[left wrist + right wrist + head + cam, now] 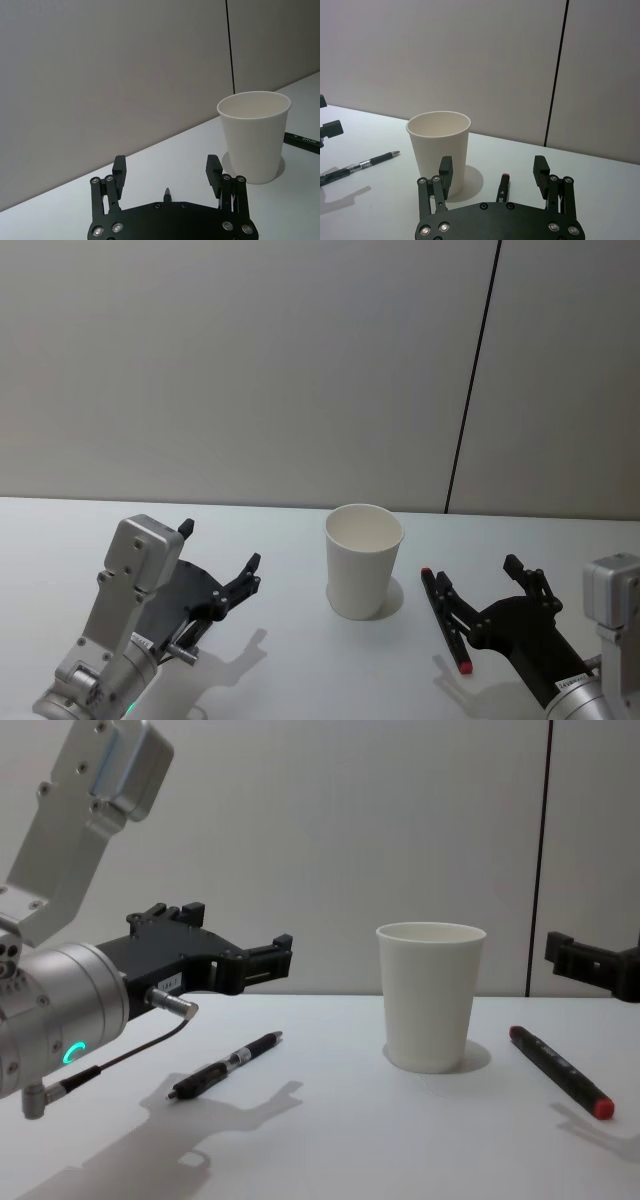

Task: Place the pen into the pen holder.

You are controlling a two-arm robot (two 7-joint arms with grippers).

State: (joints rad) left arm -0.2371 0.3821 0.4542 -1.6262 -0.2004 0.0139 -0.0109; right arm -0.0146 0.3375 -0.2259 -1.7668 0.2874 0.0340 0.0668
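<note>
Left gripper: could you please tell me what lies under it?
A black pen lies on the table below the open left gripper, untouched. The gripper covers it from the head view and all but its tip from the wrist view.

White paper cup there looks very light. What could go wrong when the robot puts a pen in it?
The white paper cup stands empty and unheld; a nudge from the open right gripper or a leaning pen might tip it.
The black marker with red ends lies flat on the table, so the gripper could push it away instead of gripping it.
The slim black ballpoint pen below the open left gripper risks the same.
</note>
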